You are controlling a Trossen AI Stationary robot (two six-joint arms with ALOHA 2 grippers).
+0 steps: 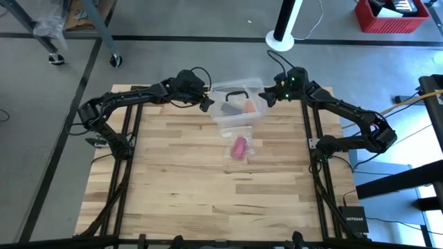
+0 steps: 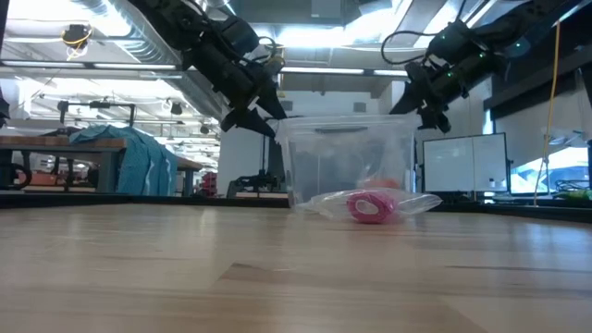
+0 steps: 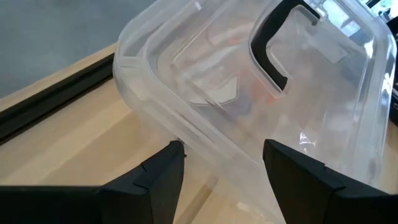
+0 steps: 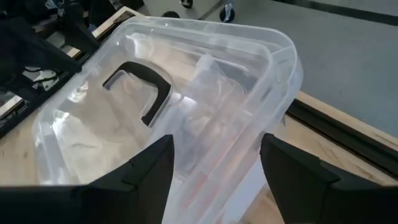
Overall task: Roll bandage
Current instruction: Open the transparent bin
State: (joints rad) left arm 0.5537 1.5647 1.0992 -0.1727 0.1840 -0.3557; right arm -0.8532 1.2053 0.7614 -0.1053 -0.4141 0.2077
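Note:
The bandage is a small pink roll [image 1: 239, 146] inside a small clear plastic bag [image 2: 412, 202]. The bag lies on the wooden table just in front of a clear plastic box [image 1: 239, 104] with a black handle [image 3: 267, 53]. My left gripper [image 1: 206, 104] is open at the box's left upper rim [image 3: 186, 127], one finger on each side of it. My right gripper [image 1: 268, 99] is open at the box's right upper rim [image 4: 273, 68], its fingers [image 4: 146, 168] also astride it. No gripper is near the bandage. My left gripper stands open astride the box's left rim, and I cannot tell whether a finger touches it. My right gripper stands open astride the box's right rim, and I cannot tell whether a finger touches it.
The box stands at the table's far middle and holds something orange [image 2: 388, 182] and other clear items. The table's near half [image 1: 208, 200] is bare wood. Beyond the far edge are a white post's base [image 1: 280, 38] and a red crate [image 1: 391, 15] on the floor.

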